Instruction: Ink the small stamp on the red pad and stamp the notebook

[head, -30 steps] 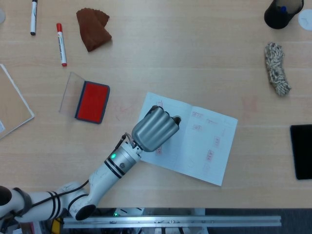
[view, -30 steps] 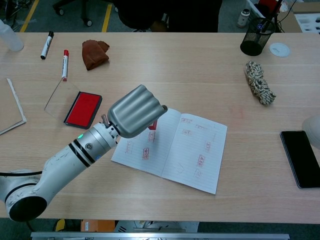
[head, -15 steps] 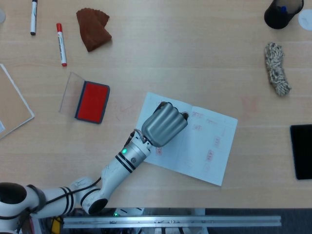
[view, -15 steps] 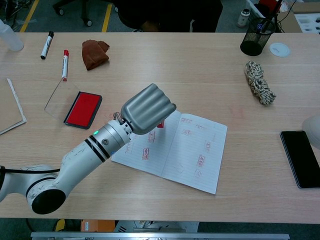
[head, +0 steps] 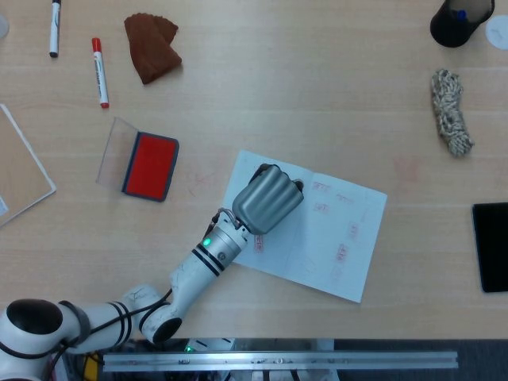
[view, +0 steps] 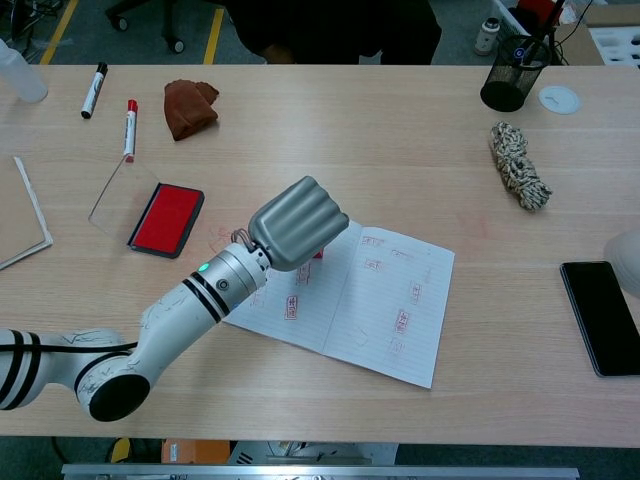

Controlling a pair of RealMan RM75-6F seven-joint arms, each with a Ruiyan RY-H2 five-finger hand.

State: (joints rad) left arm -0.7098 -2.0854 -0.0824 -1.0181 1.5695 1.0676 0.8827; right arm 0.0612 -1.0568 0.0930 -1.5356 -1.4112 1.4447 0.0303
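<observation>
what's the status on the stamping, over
Left hand closed around small stamp, over the notebook left page. Right hand barely in view at frame edge, state unclear. Red pad open, off to the left. Nothing blocking.

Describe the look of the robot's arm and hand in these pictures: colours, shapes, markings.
The left hand is matte silver-grey metal with thick, rounded, ridged fingers. Behind it sits a short wrist with thin exposed wires, then a glossy white, tubular left arm with black bands and a small green light near the wrist. Its lower joint ends in a dark round cap. The right hand shows only as a pale sliver at the chest view's right edge.
</observation>
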